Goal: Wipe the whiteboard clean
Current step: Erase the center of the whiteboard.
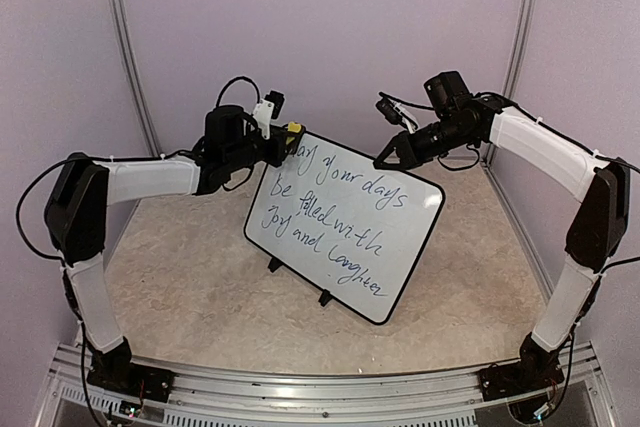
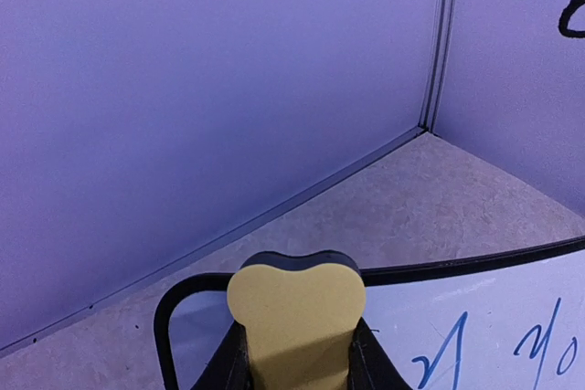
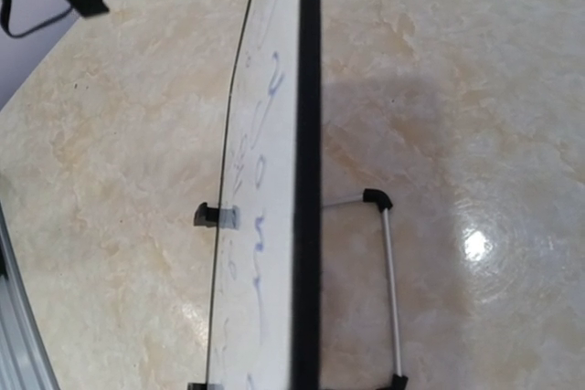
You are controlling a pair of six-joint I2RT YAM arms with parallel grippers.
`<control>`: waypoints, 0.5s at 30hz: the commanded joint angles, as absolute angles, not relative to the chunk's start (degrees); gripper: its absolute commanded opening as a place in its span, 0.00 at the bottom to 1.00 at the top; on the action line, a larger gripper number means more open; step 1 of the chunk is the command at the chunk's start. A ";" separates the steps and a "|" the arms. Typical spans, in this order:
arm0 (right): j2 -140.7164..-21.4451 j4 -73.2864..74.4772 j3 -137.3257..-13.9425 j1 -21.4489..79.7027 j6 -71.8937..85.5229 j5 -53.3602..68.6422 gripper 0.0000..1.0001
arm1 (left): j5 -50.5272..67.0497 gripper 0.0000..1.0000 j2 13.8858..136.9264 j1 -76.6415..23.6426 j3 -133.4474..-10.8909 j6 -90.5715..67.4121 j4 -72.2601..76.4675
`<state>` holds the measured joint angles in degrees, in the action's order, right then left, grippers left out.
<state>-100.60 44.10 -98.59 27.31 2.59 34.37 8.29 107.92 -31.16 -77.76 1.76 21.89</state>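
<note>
The whiteboard (image 1: 330,192) stands tilted back on small black feet mid-table, its black-framed face covered with blue cursive writing. My left gripper (image 1: 283,144) is shut on a yellow eraser (image 1: 294,130) with a black back. It holds the eraser at the board's top left corner. In the left wrist view the eraser (image 2: 297,312) sits between the fingers (image 2: 370,367) over the rounded corner of the whiteboard (image 2: 494,317). My right gripper (image 1: 392,157) is shut, with its tip at the board's top edge. The right wrist view looks along the edge of the whiteboard (image 3: 265,226), with its own fingers out of frame.
A wire stand (image 3: 391,289) props the board from behind. Two black feet (image 1: 273,265) stick out at its lower front edge. Pale purple walls close in the back and sides. A metal rail (image 1: 300,392) runs along the near edge by the arm bases.
</note>
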 commanded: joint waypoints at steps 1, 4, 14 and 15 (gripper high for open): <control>-98.44 43.52 -99.05 29.10 -2.46 37.36 0.00 | 7.47 0.16 110.63 -31.60 -79.59 1.79 16.84; -98.27 43.52 -98.97 29.10 -2.38 37.18 0.00 | 6.34 0.16 108.14 -32.22 -74.96 0.79 18.10; -98.25 43.44 -98.81 29.24 -2.28 37.26 0.00 | 2.95 0.16 103.86 -35.33 -65.22 -1.26 17.53; -98.18 43.40 -98.79 29.26 -2.28 37.27 0.00 | 2.95 0.16 103.74 -35.53 -64.80 -1.59 17.65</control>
